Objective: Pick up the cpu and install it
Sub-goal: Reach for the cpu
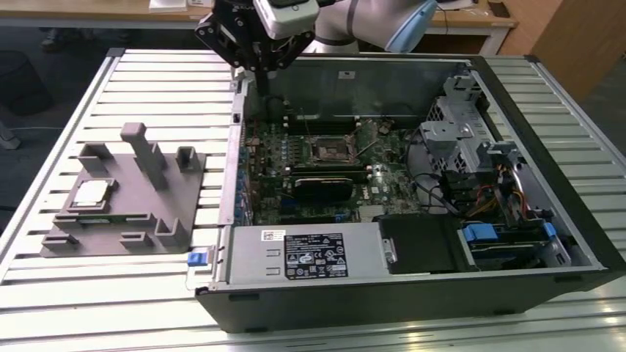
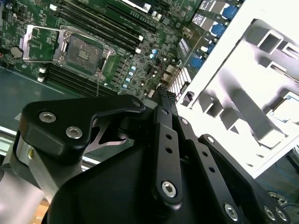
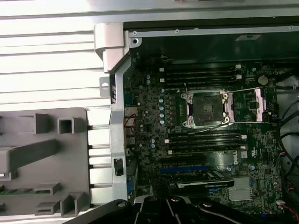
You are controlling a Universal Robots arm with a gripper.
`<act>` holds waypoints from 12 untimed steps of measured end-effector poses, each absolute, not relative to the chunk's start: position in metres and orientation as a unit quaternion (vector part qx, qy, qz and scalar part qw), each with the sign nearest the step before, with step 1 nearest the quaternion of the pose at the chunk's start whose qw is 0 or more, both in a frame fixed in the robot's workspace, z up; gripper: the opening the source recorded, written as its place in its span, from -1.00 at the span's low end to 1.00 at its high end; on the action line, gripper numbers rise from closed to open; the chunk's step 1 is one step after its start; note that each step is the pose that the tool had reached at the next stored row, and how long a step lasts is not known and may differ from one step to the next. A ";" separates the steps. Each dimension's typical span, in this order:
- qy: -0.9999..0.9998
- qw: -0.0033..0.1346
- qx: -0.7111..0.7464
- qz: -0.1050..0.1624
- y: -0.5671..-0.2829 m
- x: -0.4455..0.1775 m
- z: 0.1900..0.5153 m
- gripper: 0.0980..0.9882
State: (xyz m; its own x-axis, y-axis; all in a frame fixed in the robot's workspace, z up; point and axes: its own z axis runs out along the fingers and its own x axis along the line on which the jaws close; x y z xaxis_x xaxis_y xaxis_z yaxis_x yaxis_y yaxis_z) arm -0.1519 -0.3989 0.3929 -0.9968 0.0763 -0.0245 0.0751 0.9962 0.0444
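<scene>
In the exterior view the gripper [image 1: 256, 67] hovers over the case [image 1: 391, 301] wall, its jaws closed together and empty. The cpu [image 1: 91, 193] lies flat on the grey holder [image 1: 110, 229], between seven and eight o'clock from the gripper. For the pick, we judge it best to open wide, descend squarely and grip the chip's edges only, clear of the holder's posts.

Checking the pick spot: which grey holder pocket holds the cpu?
The square pocket toward the exterior view's left of the grey holder: the silvery cpu lies flat in it; no other pocket shows a silvery square.
</scene>
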 end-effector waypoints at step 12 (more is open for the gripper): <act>0.999 0.013 0.038 0.022 -0.399 -0.159 0.392 -0.98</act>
State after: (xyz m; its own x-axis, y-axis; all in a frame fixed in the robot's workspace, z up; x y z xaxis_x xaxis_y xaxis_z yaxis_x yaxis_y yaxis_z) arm -0.1592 -0.3989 0.3925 -0.9968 0.0762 -0.0245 0.0751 0.9962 0.0444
